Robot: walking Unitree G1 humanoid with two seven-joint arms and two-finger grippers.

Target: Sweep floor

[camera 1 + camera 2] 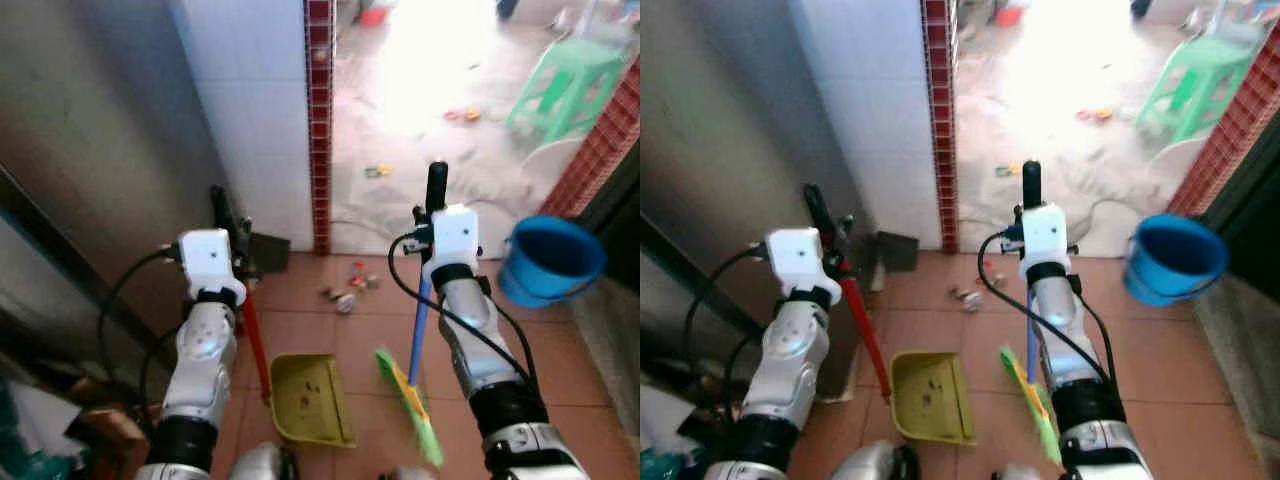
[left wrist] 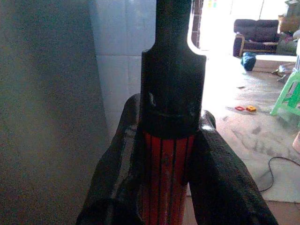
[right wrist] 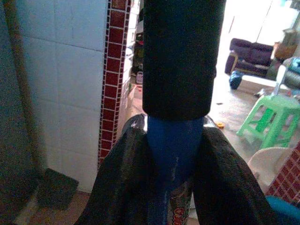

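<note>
Litter: small scraps on the terracotta floor, just ahead of the yellow-green dustpan, near the red-tiled pillar.

Right end effector clenched on the blue broom handle, just under its black grip; green broom head rests on the floor beside the pan.

Left end effector clamped on the dustpan's red handle.

My plan: reach the bristles past the scraps and draw them back in short, low strokes toward the pan's mouth. Keep the pan lip flat on the tile. Mind the blue bucket near my right arm.
</note>
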